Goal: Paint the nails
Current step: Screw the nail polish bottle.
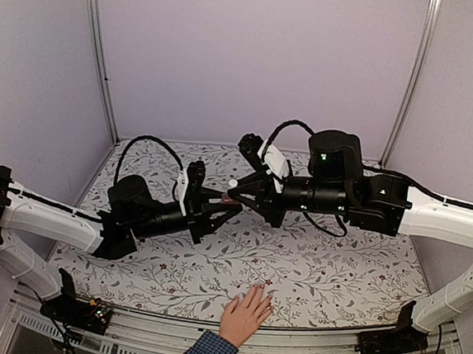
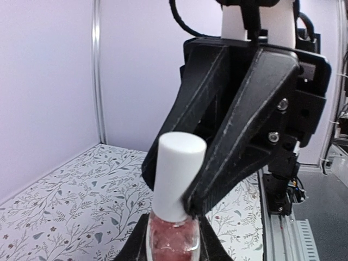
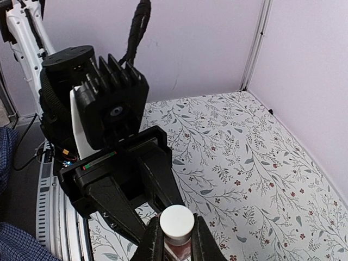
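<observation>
A small pink polish bottle [image 1: 229, 199] hangs in mid-air above the middle of the table, between both grippers. My left gripper [image 1: 221, 204] [image 2: 174, 242] is shut on its glass body [image 2: 173, 236]. My right gripper [image 1: 238, 195] [image 3: 176, 236] faces it and is shut on the white cap [image 3: 176, 219] [image 2: 178, 174]. A light-skinned hand [image 1: 247, 315] with a blue checked cuff [image 1: 204, 353] lies flat at the table's near edge, fingers pointing toward the middle of the table. Its nails are too small to make out. The hand is well below and nearer than the grippers.
The floral table cover [image 1: 328, 268] stretches between lilac walls with metal corner posts [image 1: 98, 49]. Both arms reach in from the sides and meet at the centre. Blue checked cloth [image 3: 11, 239] shows at the left edge of the right wrist view.
</observation>
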Tool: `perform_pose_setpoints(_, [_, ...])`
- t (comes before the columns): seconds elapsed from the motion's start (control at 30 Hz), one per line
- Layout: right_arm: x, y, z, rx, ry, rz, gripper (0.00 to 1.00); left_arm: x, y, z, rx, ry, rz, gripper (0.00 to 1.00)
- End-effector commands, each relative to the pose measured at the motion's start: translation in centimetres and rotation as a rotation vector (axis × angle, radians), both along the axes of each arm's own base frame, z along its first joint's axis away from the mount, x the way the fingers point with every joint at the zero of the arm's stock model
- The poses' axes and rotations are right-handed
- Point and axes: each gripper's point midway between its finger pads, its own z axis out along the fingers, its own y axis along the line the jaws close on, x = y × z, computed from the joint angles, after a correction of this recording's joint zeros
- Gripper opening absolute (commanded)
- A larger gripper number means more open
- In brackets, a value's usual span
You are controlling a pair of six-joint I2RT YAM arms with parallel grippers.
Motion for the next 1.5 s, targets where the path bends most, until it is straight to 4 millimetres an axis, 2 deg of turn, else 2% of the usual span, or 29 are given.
perform_pose_setpoints(0.0, [-1.5,1.0,-5.9,-0.127,0.167,0.007,0.01,2.8,1.8,4.8,-0.159,-0.059,0.207,0.0])
perform_pose_setpoints(0.23, [-0.3,0.8,-5.7,-0.114,0.186,-0.058,0.05,2.9,1.4,4.0,-0.131,-0.047,0.209,0.0])
perform_pose_setpoints(0.33, [-0.3,0.6,-5.1,-0.092,0.182,-0.06,0.2,2.6,1.1,3.8,-0.11,-0.048,0.185,0.0])
perform_pose_setpoints(0.47, [-0.3,0.1,-3.8,-0.064,0.163,-0.065,0.33,2.1,0.5,3.3,-0.079,-0.043,0.143,0.0])
perform_pose_setpoints(0.57, [-0.5,-0.3,-3.1,-0.045,0.154,-0.062,0.47,1.7,0.5,2.9,-0.07,-0.04,0.119,0.0])
perform_pose_setpoints(0.8, [-2.1,-1.7,-1.6,-0.001,0.129,0.003,0.66,-1.3,-0.3,3.1,-0.048,-0.049,-0.083,0.0])
perform_pose_setpoints(0.9, [-3.9,-2.1,-1.3,0.011,0.117,0.093,0.72,-3.1,-0.5,3.1,-0.033,-0.062,-0.204,0.0])
perform_pose_setpoints(1.03, [-6.5,-3.3,0.3,0.052,0.075,0.221,0.74,-6.4,-0.4,2.9,-0.008,-0.088,-0.428,0.0])
perform_pose_setpoints(1.17, [-8.2,-4.1,1.5,0.063,0.021,0.315,0.71,-9.1,-0.5,2.5,0.022,-0.093,-0.61,0.0])
perform_pose_setpoints(1.47, [-11.1,-4.3,3.1,0.057,-0.079,0.47,0.66,-12.5,-0.7,1.6,0.061,-0.044,-0.888,0.0])
